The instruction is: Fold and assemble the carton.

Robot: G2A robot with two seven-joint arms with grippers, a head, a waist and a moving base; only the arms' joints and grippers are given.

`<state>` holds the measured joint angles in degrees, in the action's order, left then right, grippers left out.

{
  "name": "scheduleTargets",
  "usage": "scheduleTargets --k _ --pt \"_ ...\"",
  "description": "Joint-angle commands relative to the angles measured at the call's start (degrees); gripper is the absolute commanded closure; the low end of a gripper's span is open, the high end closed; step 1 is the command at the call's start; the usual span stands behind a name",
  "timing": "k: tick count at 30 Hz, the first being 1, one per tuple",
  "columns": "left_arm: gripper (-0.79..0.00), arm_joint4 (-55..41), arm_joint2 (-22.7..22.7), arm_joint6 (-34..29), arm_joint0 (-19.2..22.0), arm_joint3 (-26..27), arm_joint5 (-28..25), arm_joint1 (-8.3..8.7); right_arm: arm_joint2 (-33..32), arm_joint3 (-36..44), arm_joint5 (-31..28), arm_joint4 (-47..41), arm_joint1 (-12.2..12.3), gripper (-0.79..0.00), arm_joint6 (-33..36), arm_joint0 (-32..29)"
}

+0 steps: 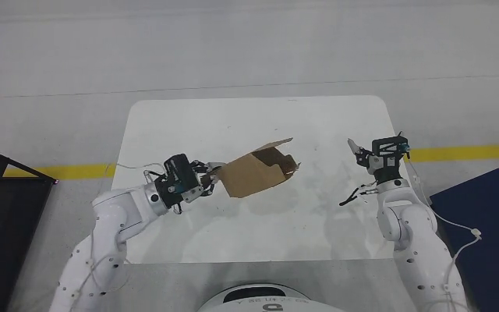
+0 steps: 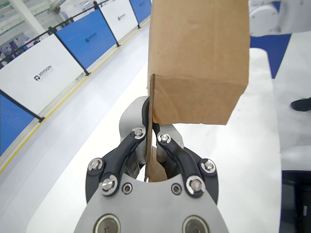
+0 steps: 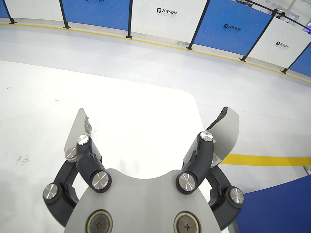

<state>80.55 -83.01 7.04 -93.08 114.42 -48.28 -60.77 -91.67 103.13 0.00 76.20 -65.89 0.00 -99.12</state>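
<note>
White table (image 1: 234,125), yellow floor line (image 1: 78,170), perhaps a dark rack (image 1: 19,210).

I log the left arm bent at the elbow, angled in from the near left. Left hand (image 1: 209,181) is over mid-tabletop (image 1: 234,125), fingers (image 2: 139,134) pinched on a flap of the carton (image 1: 253,173). Right arm runs up along the right edge. Right hand (image 3: 154,115) is above the tabletop, fingers spread wide.
</note>
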Motion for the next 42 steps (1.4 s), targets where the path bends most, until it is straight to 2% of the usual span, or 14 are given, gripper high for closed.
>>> scheduleTargets --k 1,6,13,20,25,32,37,42 --pt "0.000 -2.7 -1.1 1.0 -0.1 0.1 -3.3 0.24 0.0 0.0 0.0 0.0 0.0 -0.785 0.0 0.0" --pt "0.000 -9.9 -3.3 1.6 -0.4 0.1 -9.7 0.84 0.0 0.0 0.0 0.0 0.0 -0.785 0.0 0.0" --pt "0.000 -11.8 -4.4 -2.6 0.1 -0.2 -9.4 1.63 0.0 0.0 0.0 0.0 0.0 -0.785 0.0 0.0" --pt "0.000 -1.0 -2.1 -7.9 1.7 -1.3 -4.1 1.77 0.0 0.0 0.0 0.0 0.0 -0.785 0.0 0.0" --pt "0.000 6.3 -0.3 -5.4 1.8 -0.9 -3.4 1.98 0.0 0.0 0.0 0.0 0.0 -0.785 0.0 0.0" --pt "0.000 17.5 1.5 -0.2 0.9 0.0 -5.7 2.83 0.0 0.0 0.0 0.0 0.0 -0.785 0.0 0.0" --pt "0.000 22.1 2.4 2.5 0.2 0.4 -6.9 3.42 0.0 0.0 0.0 0.0 0.0 -0.785 0.0 0.0" --pt "0.000 21.1 2.5 5.0 -0.2 0.1 -4.7 3.59 0.0 0.0 0.0 0.0 0.0 -0.785 0.0 0.0"
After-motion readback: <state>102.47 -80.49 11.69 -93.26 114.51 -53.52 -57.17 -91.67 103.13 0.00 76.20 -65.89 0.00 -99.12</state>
